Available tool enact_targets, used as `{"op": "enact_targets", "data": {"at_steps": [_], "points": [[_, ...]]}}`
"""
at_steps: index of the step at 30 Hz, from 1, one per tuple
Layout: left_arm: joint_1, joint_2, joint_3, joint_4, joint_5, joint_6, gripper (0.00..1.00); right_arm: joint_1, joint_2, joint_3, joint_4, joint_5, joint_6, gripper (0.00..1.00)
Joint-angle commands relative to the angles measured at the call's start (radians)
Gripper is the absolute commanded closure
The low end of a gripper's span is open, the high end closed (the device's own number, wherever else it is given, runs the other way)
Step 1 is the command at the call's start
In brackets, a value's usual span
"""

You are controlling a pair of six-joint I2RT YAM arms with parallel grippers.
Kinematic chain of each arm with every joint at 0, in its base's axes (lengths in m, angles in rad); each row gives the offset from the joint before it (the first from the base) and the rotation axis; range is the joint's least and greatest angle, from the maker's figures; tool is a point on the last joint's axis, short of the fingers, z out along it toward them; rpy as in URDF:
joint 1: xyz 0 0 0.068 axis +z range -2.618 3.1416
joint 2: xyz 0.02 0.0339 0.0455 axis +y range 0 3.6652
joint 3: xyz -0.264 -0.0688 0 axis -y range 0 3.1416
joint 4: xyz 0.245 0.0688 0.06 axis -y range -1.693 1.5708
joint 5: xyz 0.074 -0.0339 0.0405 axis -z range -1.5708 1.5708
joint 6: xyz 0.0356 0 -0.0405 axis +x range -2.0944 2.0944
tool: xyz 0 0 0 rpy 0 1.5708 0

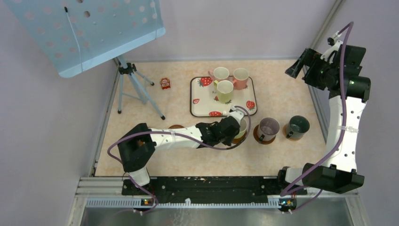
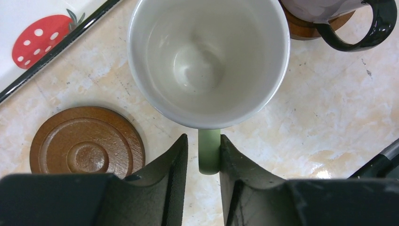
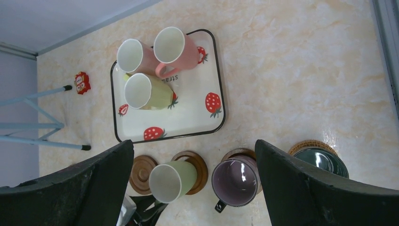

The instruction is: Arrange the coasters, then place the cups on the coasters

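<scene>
Bearings: top view, 12 o'clock is the far wall and 6 o'clock is the arm bases.
Tray: the white rectangular tray (image 1: 207, 100) has a dark rim, rounded corners and a strawberry print. It sits mid-table toward 12 o'clock.
Tray contents: two pink cups (image 1: 219, 74) stand at its far edge, with a light green cup (image 1: 225, 91) at their 6 o'clock. All are upright, white inside and empty.
Coaster row: at the tray's 6 o'clock, running from 9 to 3.
Green cup at the row: glossy, white inside, empty (image 2: 207, 61), standing on a brown coaster (image 3: 198, 165).
Bare coaster: a round brown disc with concentric rings (image 2: 87, 146), just beside that cup at its 9 o'clock.
Purple-grey cup: it has a dark handle (image 1: 268, 127) and sits on a coaster at the green cup's 3 o'clock.
Dark green cup: farther toward 3 o'clock (image 1: 298, 125), on a lighter tan coaster (image 3: 311, 145).
Left gripper: narrow (image 2: 203, 139), straddling the green handle. A sliver of gap shows on one side; I cannot tell whether it is clamped.
Right gripper: spread wide (image 3: 194, 150), raised at the table's 2 o'clock edge, holding nothing.
Room: bare marble-look tabletop (image 1: 282, 94) lies at the tray's 3 o'clock. A tripod (image 1: 136, 89) stands at its 9 o'clock.
</scene>
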Motion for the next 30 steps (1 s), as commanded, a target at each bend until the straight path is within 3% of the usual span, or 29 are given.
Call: {"op": "enact_targets", "data": {"at_steps": [1,12,21,25,30], "points": [[0.007,-0.010,-0.024,0.062,0.017,0.018,0.67,-0.010,-0.034,-0.006,0.039,-0.012,0.006,0.02],[0.008,0.003,-0.022,0.081,0.020,0.022,0.71,-0.011,-0.035,-0.006,0.039,-0.015,-0.002,0.02],[0.009,-0.056,-0.026,0.043,0.030,0.059,0.36,-0.011,-0.041,-0.013,0.041,-0.021,-0.010,0.02],[0.010,-0.133,-0.046,0.031,0.073,0.111,0.05,-0.011,-0.045,-0.026,0.045,-0.030,-0.017,0.02],[0.038,-0.272,-0.034,-0.028,0.181,0.205,0.01,-0.011,-0.049,-0.034,0.060,-0.056,-0.038,0.02]]}}
